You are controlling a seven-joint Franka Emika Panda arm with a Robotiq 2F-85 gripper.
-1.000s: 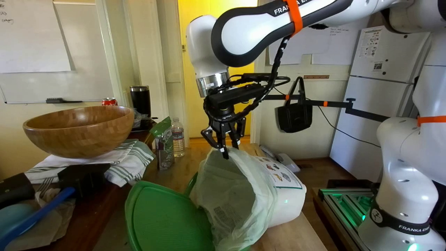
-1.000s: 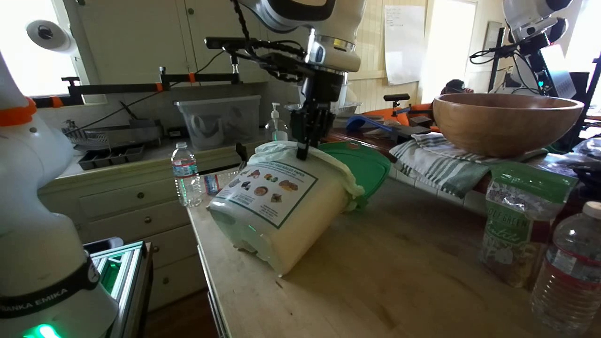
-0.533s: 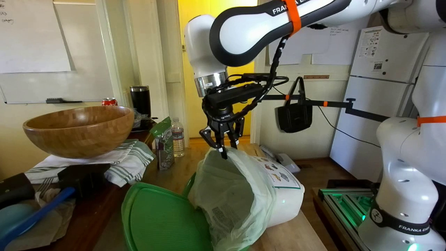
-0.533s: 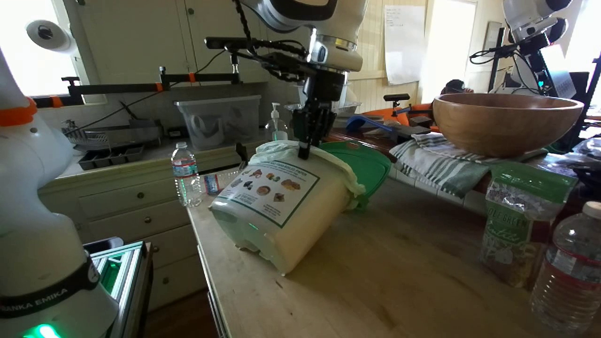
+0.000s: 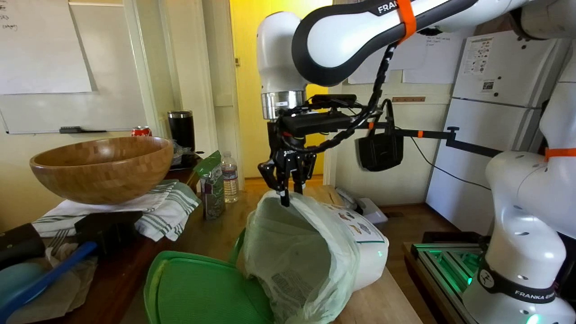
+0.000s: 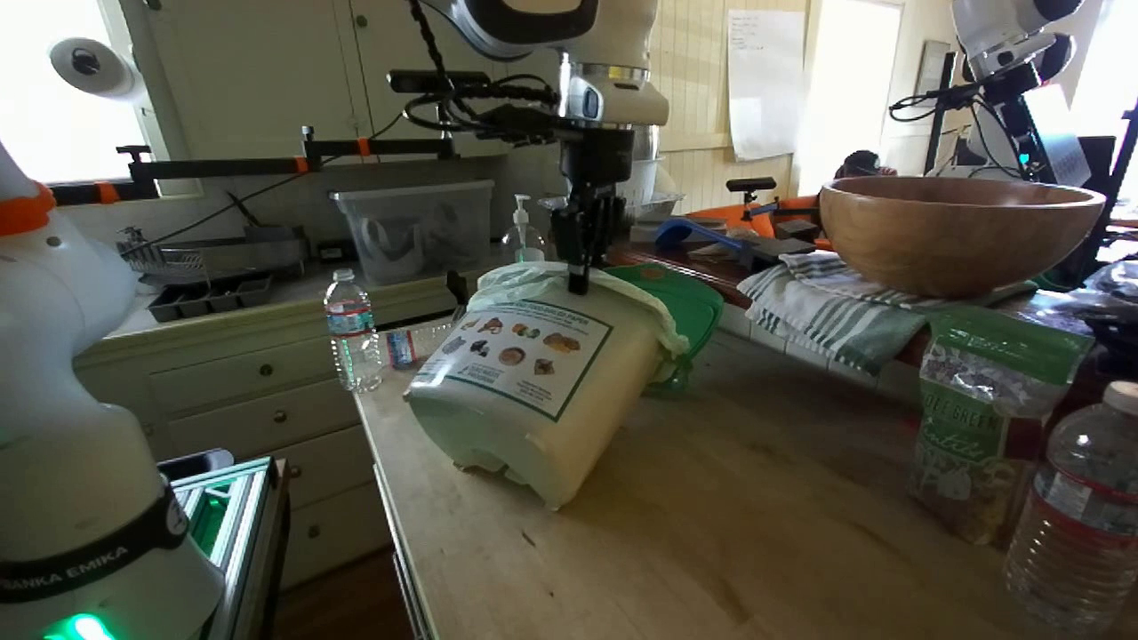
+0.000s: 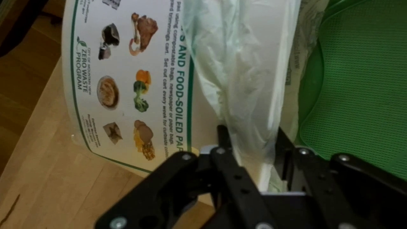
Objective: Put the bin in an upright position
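The bin (image 5: pixel 371 258) is a white tub with a printed label, tilted on the table with its mouth facing up and sideways; it shows in an exterior view (image 6: pixel 533 391) and the wrist view (image 7: pixel 152 79). Its pale liner (image 5: pixel 288 256) covers the rim. The green lid (image 5: pixel 202 288) hangs open from the rim, also seen in an exterior view (image 6: pixel 685 298). My gripper (image 5: pixel 291 194) points down at the upper rim. In the wrist view, its fingers (image 7: pixel 251 133) are closed around the liner-covered rim, one finger outside and one inside the mouth.
A wooden bowl (image 5: pixel 101 168) sits on a striped towel (image 6: pixel 831 307) on the adjoining counter. A snack pouch (image 6: pixel 987 436) and a water bottle (image 6: pixel 1080 524) stand on the wooden table (image 6: pixel 711 551). Another bottle (image 6: pixel 349 333) stands near its far edge.
The gripper has swung to a more vertical pose, and the bin has turned and shifted slightly with it. The lid has swung along with the bin.
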